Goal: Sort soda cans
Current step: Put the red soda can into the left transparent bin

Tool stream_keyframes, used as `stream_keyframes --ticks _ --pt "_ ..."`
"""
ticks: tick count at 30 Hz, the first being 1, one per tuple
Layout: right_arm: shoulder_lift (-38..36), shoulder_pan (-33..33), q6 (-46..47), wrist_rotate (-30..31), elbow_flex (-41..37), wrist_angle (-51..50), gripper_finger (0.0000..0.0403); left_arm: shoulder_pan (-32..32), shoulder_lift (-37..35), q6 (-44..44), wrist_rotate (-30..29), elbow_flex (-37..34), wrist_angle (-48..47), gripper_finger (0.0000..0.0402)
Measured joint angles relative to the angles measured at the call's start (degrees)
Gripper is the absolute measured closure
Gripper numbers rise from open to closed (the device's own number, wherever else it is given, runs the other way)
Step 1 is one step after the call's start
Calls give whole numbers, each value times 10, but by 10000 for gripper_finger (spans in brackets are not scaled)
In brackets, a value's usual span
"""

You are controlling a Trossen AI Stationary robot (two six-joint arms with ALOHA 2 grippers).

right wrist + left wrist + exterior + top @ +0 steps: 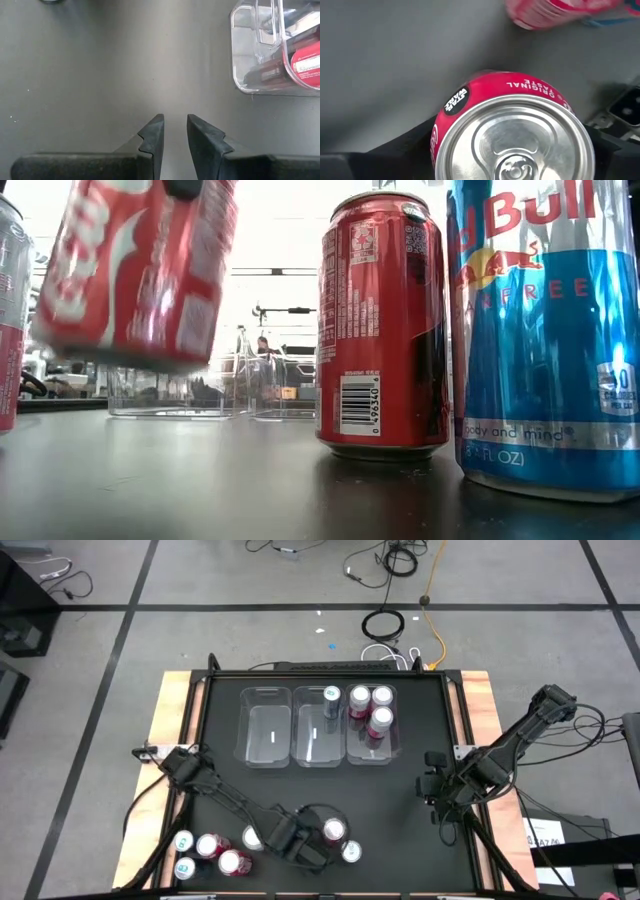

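My left gripper (298,843) stands near the table's near edge, pointing down, shut on a red soda can (510,130). In the low view this can (130,270) hangs tilted above the table. A red can (385,330) and a blue can (545,330) stand upright beside it. Several more cans (210,852) stand at the near left corner. At the far side, one blue can (331,700) stands in the middle bin and three cans (372,705) in the right bin. My right gripper (174,130) waits at the right, a narrow gap between its fingers, nothing in it. My left gripper pinches the red can by the sides of its body just below the silver top (470,95), one dark finger (405,150) on each side. The fingers come from above, pointing down. The can is lifted clear of the table and hangs tilted.
Three clear bins (265,730) stand in a row at the far middle; the left one holds nothing. The black mat (400,800) between the bins and the near cans is bare. A cable loop (320,810) lies by the left gripper.
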Motion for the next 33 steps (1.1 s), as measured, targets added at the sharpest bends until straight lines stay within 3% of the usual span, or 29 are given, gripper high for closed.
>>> stream_keyframes --ticks 6,9,17,26,33 --pt "0 0 -4 2 0 4 328 24 -63 18 -46 0 -81 77" --pt "0 0 -3 3 0 7 328 52 -101 55 -83 0 -77 77" --pt "0 0 15 44 0 32 328 187 -190 223 -161 0 -79 77" --pt "0 0 100 50 0 32 328 377 -215 505 -146 -1 -78 77" --pt "0 0 162 105 0 28 328 489 -214 647 -115 -91 -76 77"
